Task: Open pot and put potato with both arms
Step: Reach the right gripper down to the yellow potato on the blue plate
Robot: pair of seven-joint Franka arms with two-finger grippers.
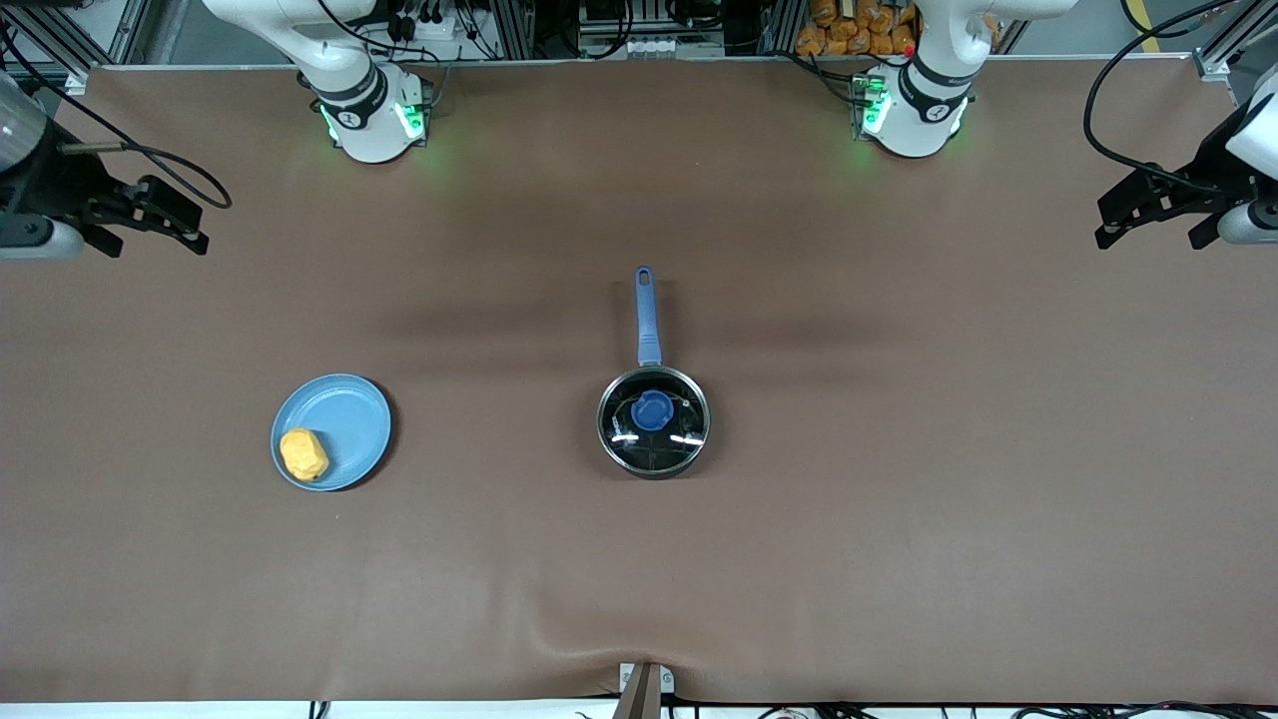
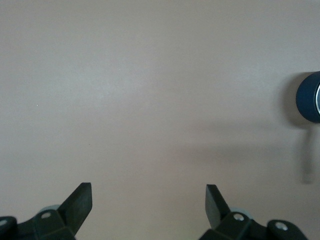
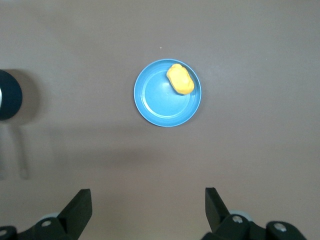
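The black pot stands mid-table with its glass lid and blue knob on it; its blue handle points toward the arms' bases. The yellow-orange potato lies on a light-blue plate toward the right arm's end. My right gripper is open and empty, up over the table's edge at the right arm's end. Its wrist view shows the potato, the plate and the pot's edge. My left gripper is open and empty over the left arm's end; the pot's edge shows there.
The brown table cloth has a small metal bracket at the edge nearest the front camera. Cables and frame parts run along the table edge by the arms' bases.
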